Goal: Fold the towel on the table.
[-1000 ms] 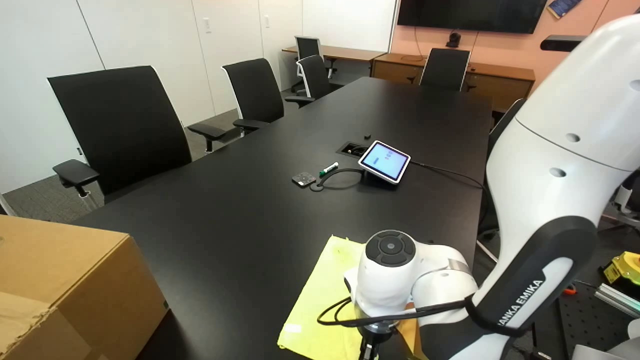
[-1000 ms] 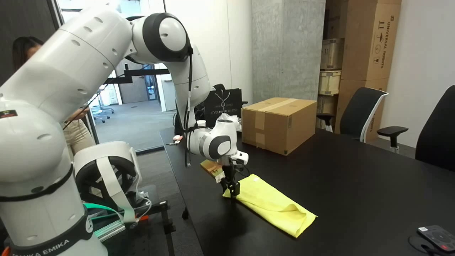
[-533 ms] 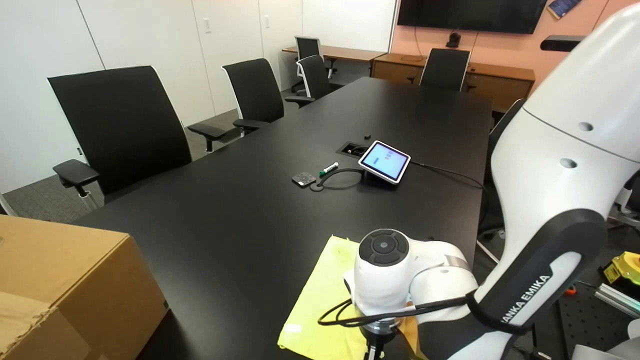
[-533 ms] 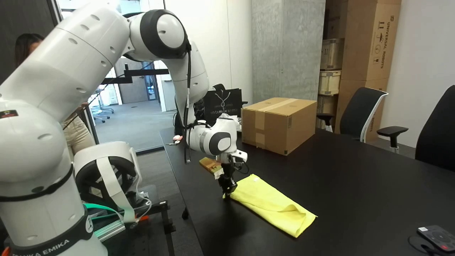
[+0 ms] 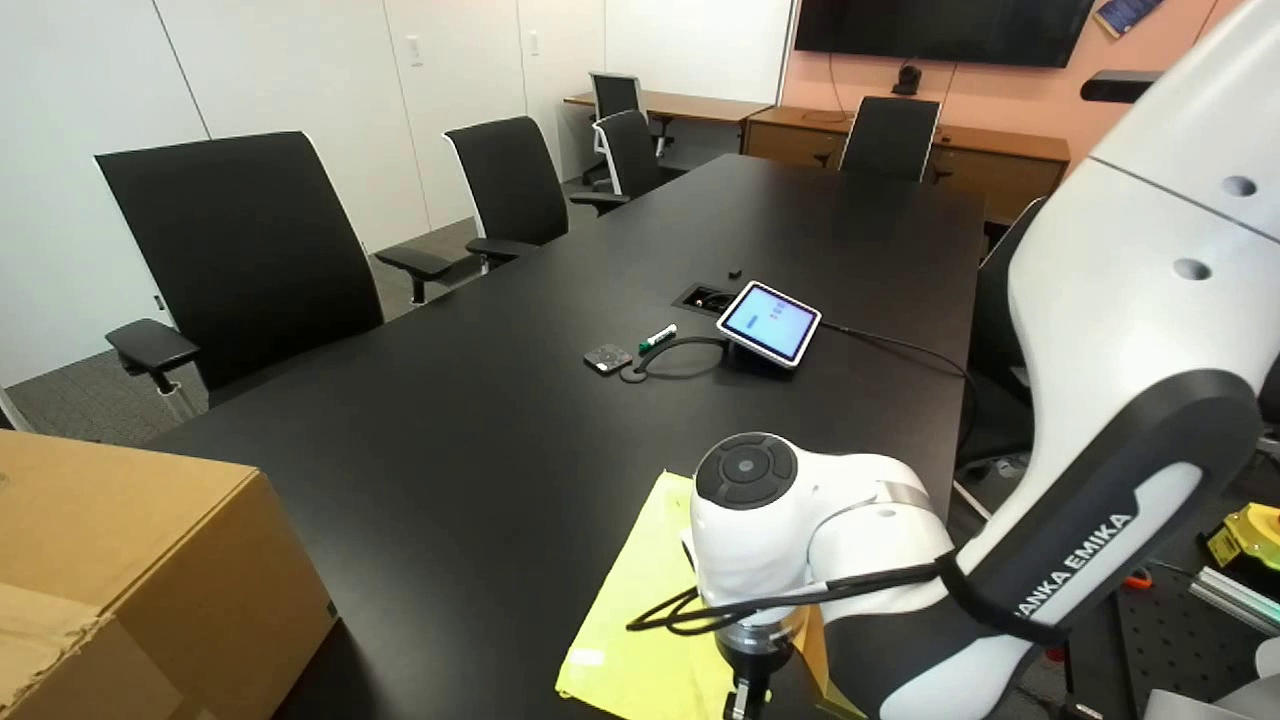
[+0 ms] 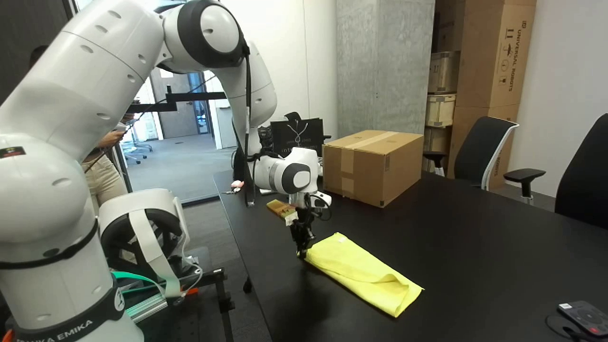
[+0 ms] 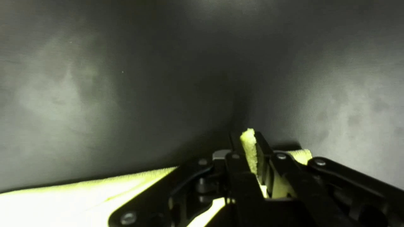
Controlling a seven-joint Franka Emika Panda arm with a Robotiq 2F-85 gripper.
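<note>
A yellow towel point(image 6: 363, 278) lies lengthwise on the black table point(image 6: 475, 237), with a loose fold at its end farther from the gripper. My gripper point(image 6: 302, 254) reaches down to the towel's near corner by the table's side. In the wrist view the gripper point(image 7: 248, 137) is shut on a pinched bit of the towel point(image 7: 250, 148), which pokes up between the fingertips. The rest of the towel point(image 7: 79, 201) runs beneath the fingers along the bottom of that view. In an exterior view the arm covers part of the towel point(image 5: 640, 620), and the fingers reach the lower picture edge.
A big cardboard box point(image 6: 375, 166) stands on the table beyond the towel. Fixed to the gripper is a flat brown-gold piece point(image 6: 280, 209). Farther along the table are a tablet point(image 5: 769, 323), a marker point(image 5: 657, 338) and a small dark square device point(image 5: 607, 359). Chairs line the side.
The jaws have come together on the towel's corner. The wrist has tilted and risen a little, the fingertips shifting slightly toward the table's side. The rest of the towel lies as before.
</note>
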